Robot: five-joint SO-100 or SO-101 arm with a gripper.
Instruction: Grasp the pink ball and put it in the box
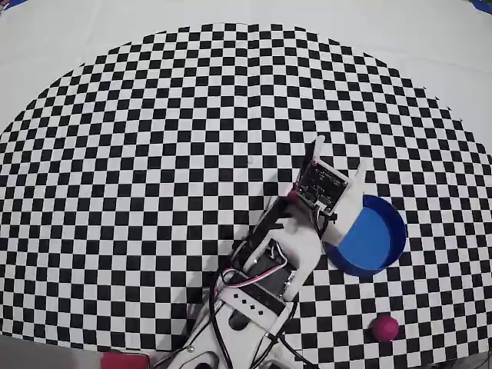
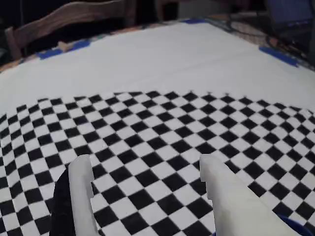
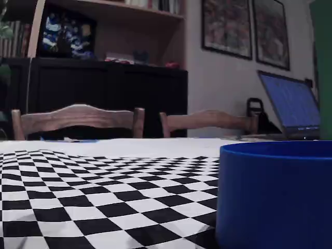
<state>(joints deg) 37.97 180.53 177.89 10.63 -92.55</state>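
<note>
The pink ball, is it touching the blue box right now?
Apart. The overhead view shows the ball lying on the checkered mat below and right of the box, with a plain strip of squares between them.

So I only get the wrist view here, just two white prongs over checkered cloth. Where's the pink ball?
Observer: Out of your view. In the overhead view the pink ball lies on the checkered cloth, near the lower right corner.
Operator: And the box?
Observer: The box is a round blue tub between the ball and the arm, partly under the gripper.
Operator: Are the jaws holding anything?
Observer: No, they stand open and empty; the ball lies apart from the box, untouched.
</note>
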